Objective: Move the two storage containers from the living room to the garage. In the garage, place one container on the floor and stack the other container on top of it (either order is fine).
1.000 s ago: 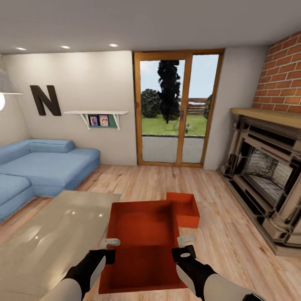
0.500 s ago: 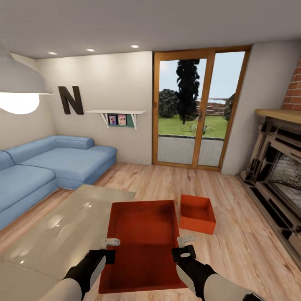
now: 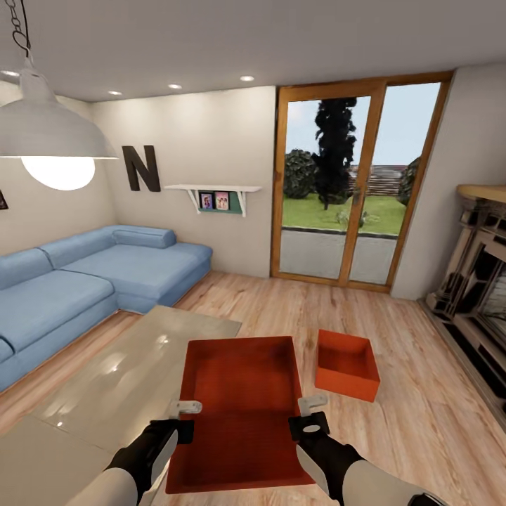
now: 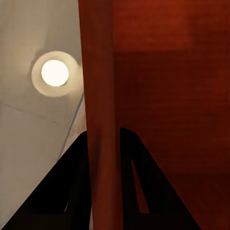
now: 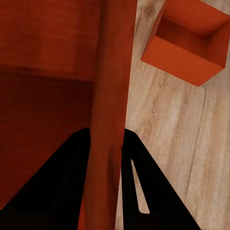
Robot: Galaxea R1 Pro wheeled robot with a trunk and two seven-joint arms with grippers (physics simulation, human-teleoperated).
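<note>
In the head view I hold one orange-red storage container [image 3: 239, 400] low in front of me, above the living room's wood floor. My left gripper [image 3: 184, 407] is shut on its left wall, my right gripper [image 3: 311, 404] on its right wall. The left wrist view has that wall [image 4: 100, 96] pinched between the left gripper [image 4: 103, 143] fingers. In the right wrist view the other wall [image 5: 112, 72] runs between the right gripper [image 5: 106, 139] fingers. The second storage container [image 3: 346, 364] [image 5: 189, 38] sits upright on the planks, just right of the held one. The garage is out of view.
A glass-topped low table [image 3: 105, 379] lies under the held bin's left side. The blue sofa [image 3: 84, 281] fills the left, and the fireplace [image 3: 478, 281] lines the right wall. A glass door [image 3: 351, 190] is ahead. A pendant lamp [image 3: 53, 133] hangs at upper left.
The whole view has swung left: door, fireplace and the floor container slid right in the picture and the lamp came in. The held container and both grippers keep their place.
</note>
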